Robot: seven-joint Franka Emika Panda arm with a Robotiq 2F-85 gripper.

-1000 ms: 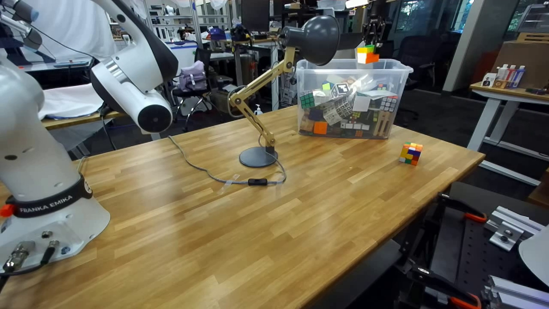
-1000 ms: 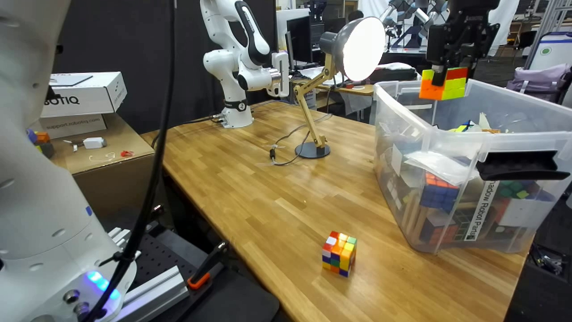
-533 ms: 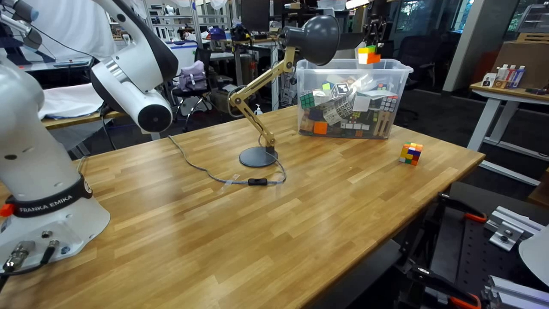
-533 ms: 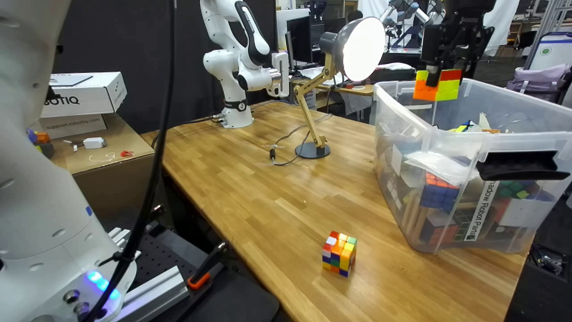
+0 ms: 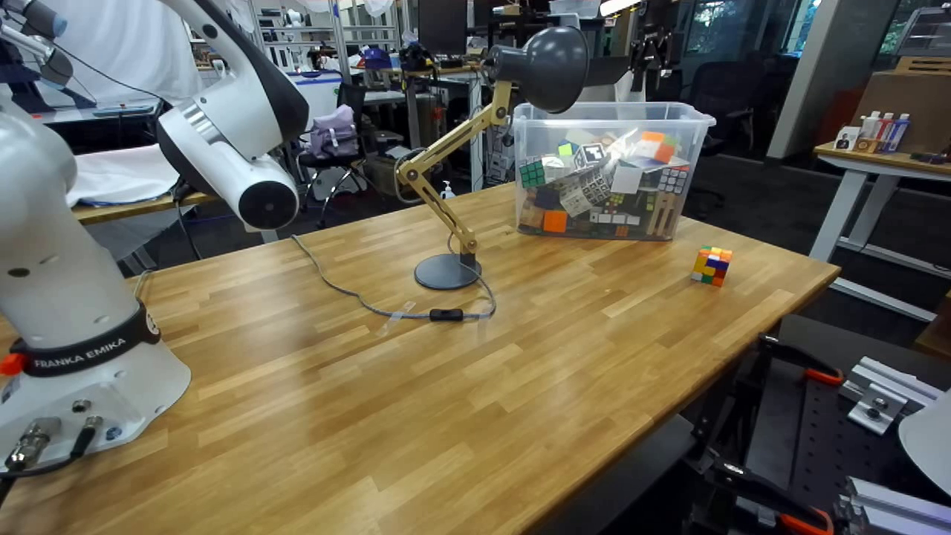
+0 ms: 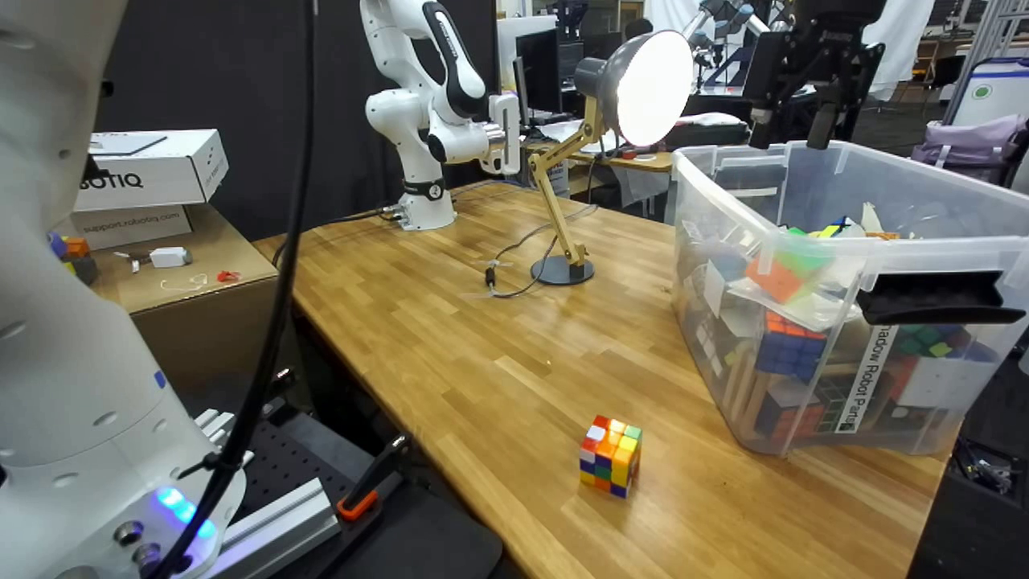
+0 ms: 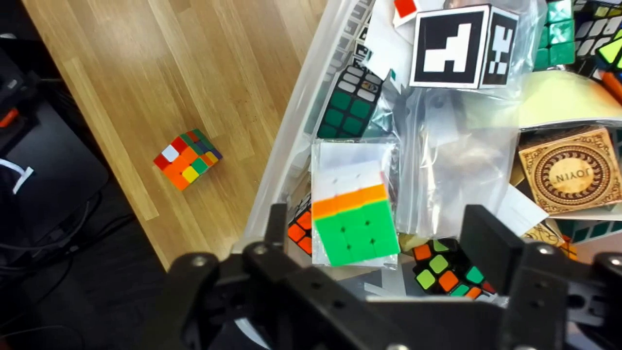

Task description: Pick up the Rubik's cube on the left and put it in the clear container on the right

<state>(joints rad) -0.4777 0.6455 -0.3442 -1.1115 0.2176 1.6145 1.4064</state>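
The Rubik's cube, with green, orange and white faces in the wrist view, is inside the clear container, below and apart from my fingers. Through the wall in both exterior views the cube shows slightly blurred, tilted, over bags and papers; whether it has come to rest I cannot tell. My gripper stands above the container's far rim side, fingers spread. Nothing sits between the black pads in the wrist view.
A scrambled cube sits on the wooden table beside the container. A desk lamp with a taped cable stands nearby, its shade high near the gripper. Several puzzle cubes, a marker cube and a wooden box fill the container.
Half a second ago the cube hung in the closed gripper above the container. Now the fingers have spread and the cube has dropped inside. The arm has shifted only slightly.
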